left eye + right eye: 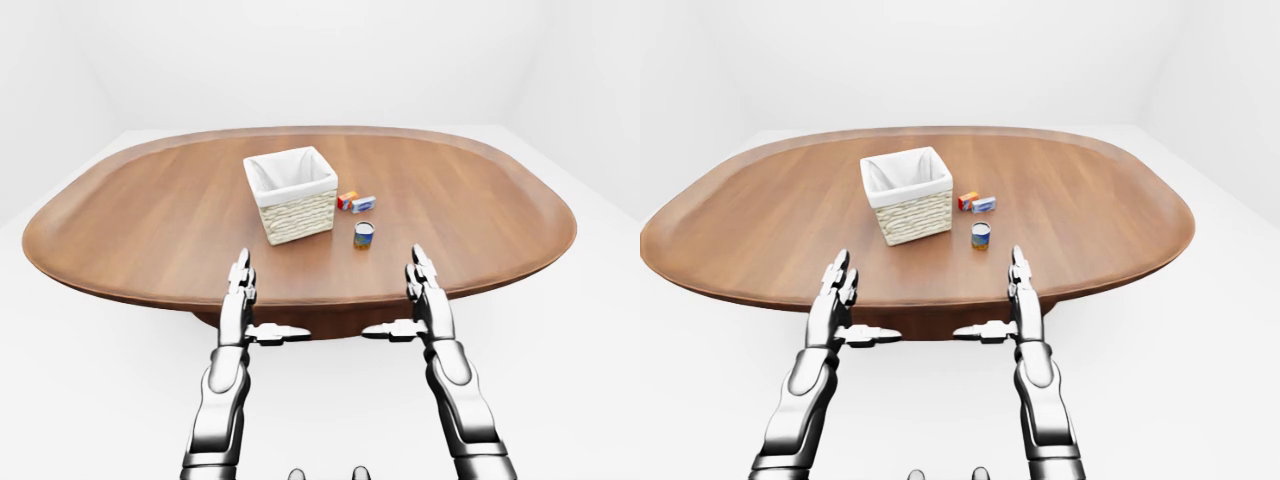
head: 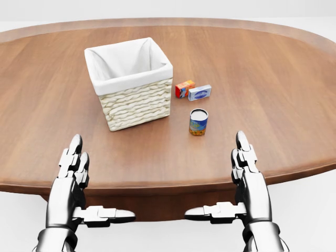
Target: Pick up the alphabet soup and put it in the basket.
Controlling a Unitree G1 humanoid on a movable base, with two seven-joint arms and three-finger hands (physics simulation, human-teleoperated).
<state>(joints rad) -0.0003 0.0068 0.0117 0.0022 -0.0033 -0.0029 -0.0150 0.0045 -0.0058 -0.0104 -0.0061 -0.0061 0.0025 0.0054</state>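
Can [image 2: 198,122] of alphabet soup stood upright on the wooden surface [image 2: 273,84], near the basket [image 2: 130,81] and to its lower right in the head view. Two small boxes, one orange [image 2: 184,88] and one blue-white [image 2: 200,92], lay touching each other just above the can. The basket held a white liner. Left hand [image 2: 72,178] and right hand [image 2: 248,176] hovered at the near edge of the surface, fingers extended wide, thumbs pointing inward, holding nothing, well apart from the can.

Blue can [image 2: 198,122], cream woven basket [image 2: 137,102]
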